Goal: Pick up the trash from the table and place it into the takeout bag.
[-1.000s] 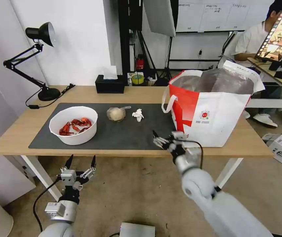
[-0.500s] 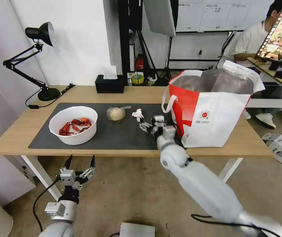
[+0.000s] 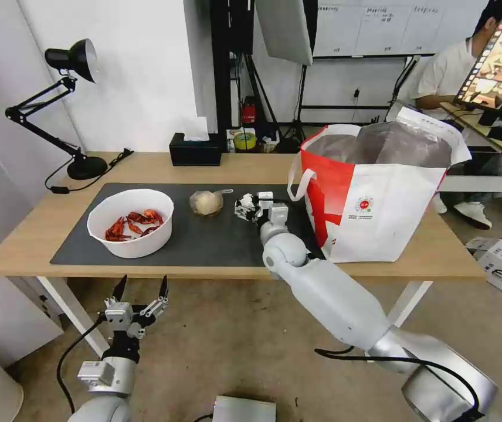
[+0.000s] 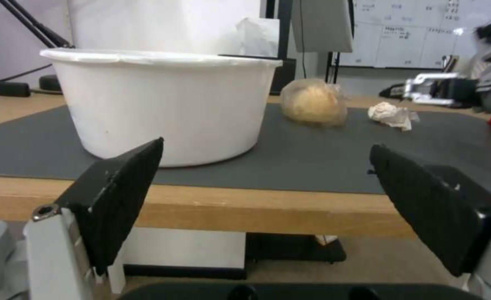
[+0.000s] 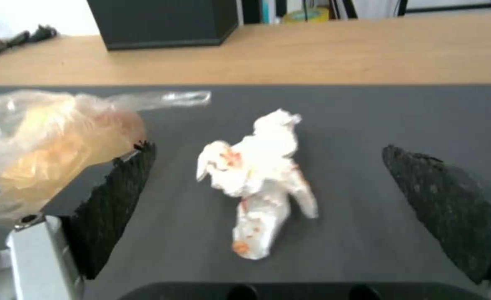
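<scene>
Crumpled tissue [image 5: 259,179] untouched between right gripper's [image 5: 267,208] wide-open jaws; left gripper [image 3: 139,293] open, in front of table edge [image 3: 145,271]

Matt grey mat [image 3: 204,234], light wood table [image 3: 145,167]

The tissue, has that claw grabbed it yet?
No. The right gripper is open around the crumpled tissue, not touching it. The left gripper is open too.

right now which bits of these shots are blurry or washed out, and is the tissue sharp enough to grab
Right wrist view: the crumpled tissue is fairly sharp, centred between the open right gripper fingers; the clear plastic bag with a bread roll beside it is soft and glary.
Left wrist view: the white bowl is crisp, while the far right edge is smeared.
Head view: straight table edges bow from lens distortion; the left gripper is in front of the table, open.
</scene>
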Available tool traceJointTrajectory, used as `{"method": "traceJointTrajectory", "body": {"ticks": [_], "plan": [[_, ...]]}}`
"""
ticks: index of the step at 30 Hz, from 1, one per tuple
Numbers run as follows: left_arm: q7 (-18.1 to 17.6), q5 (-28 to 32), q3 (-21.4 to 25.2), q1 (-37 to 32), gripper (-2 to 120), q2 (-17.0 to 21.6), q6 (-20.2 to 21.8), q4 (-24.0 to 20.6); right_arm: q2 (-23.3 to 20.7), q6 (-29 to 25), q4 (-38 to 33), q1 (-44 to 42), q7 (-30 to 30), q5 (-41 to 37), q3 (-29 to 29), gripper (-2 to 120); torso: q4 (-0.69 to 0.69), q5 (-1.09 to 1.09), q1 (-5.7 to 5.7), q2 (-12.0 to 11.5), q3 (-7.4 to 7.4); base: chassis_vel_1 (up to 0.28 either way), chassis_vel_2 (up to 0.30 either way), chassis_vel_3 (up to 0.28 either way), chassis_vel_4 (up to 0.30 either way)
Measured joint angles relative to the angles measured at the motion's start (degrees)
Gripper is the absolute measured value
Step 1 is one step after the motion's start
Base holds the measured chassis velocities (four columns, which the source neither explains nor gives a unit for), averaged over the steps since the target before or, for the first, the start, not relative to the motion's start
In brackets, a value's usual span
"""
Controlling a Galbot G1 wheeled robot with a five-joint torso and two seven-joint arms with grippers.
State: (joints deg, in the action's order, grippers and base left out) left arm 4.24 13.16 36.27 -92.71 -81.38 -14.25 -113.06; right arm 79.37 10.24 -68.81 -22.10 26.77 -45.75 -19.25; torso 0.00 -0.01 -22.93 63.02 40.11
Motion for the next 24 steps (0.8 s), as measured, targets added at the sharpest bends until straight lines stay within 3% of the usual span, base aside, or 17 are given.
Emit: {"method": "traceJointTrajectory", "body": {"ticks": [13,16,18,24], "plan": [[-0.05,0.27,0.47,-0.23,100,-0.09,-0.64,-0.35,4.28,0.09,7.9,2.54,-0.33,1.7,-0.64,97,0.0,0.0,0.0,0.01,0.0,0.0,0.0,0.0,0.0],[-0.06,0.27,0.46,-0.19,100,-0.1,-0.92,-0.18,4.6,0.09,8.75,2.76,-0.39,1.92,-0.81,86,0.0,0.0,0.01,0.01,0.0,0.0,0.0,0.0,0.0],[-0.06,0.27,0.46,-0.15,100,-0.12,-0.94,-0.16,4.6,0.09,8.81,2.86,-0.42,1.93,-0.91,85,0.0,0.0,0.01,0.01,0.0,0.0,0.0,0.0,0.0],[-0.07,0.26,0.5,-0.06,100,-0.2,-1.05,-0.02,4.79,0.01,9.57,3.43,-0.65,1.91,-1.29,61,0.0,0.0,0.01,0.01,0.0,0.0,0.0,0.0,0.0]]}}
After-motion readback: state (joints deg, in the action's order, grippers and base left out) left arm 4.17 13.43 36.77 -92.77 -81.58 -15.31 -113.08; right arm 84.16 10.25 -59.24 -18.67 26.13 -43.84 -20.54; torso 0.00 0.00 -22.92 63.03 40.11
